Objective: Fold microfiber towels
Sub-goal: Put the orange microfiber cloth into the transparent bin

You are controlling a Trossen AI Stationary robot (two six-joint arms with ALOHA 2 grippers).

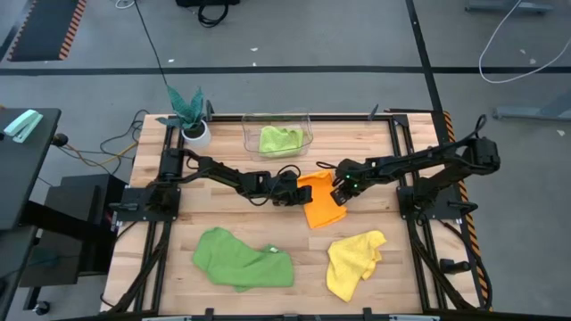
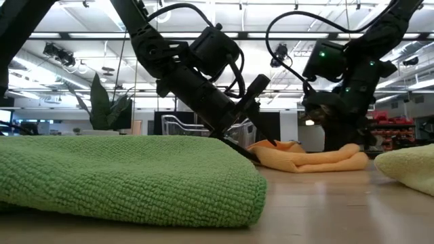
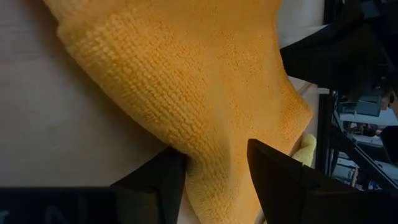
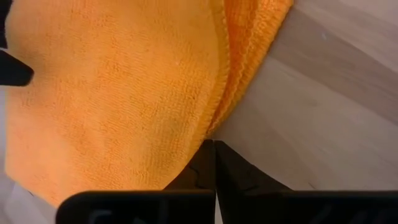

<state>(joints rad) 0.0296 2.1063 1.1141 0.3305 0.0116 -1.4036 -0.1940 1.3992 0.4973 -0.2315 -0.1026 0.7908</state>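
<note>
The orange towel (image 1: 321, 203) lies partly folded on the wooden table (image 1: 232, 218), between my two grippers. My left gripper (image 3: 217, 165) is at its left edge, fingers apart with a bulge of cloth between them. My right gripper (image 4: 214, 144) is shut at the towel's right side, on a hemmed edge. A darker green towel (image 1: 243, 259) lies crumpled at the near left and a yellow towel (image 1: 354, 261) at the near right. A lime green towel (image 1: 278, 140) lies in the clear bin. My left gripper is open astride a thick fold at the towel's left edge (image 3: 211, 143); the cloth lies against the inner sides of both fingers (image 3: 158, 180). It comes slanting down from the table's left. The towel rests on the table. My right gripper pinches the hemmed edge of the towel's upper layer (image 4: 211, 127) at its fingertips, slanting steeply down from the table's right. The cloth overlaps the tips, so how many layers it has cannot be told. The towel lies on the table.
The clear bin (image 1: 308, 120) stands at the far middle of the table, and a teal-leaved plant in a white pot (image 1: 192, 116) at the far left corner. Bare wood shows between the green and yellow towels.
</note>
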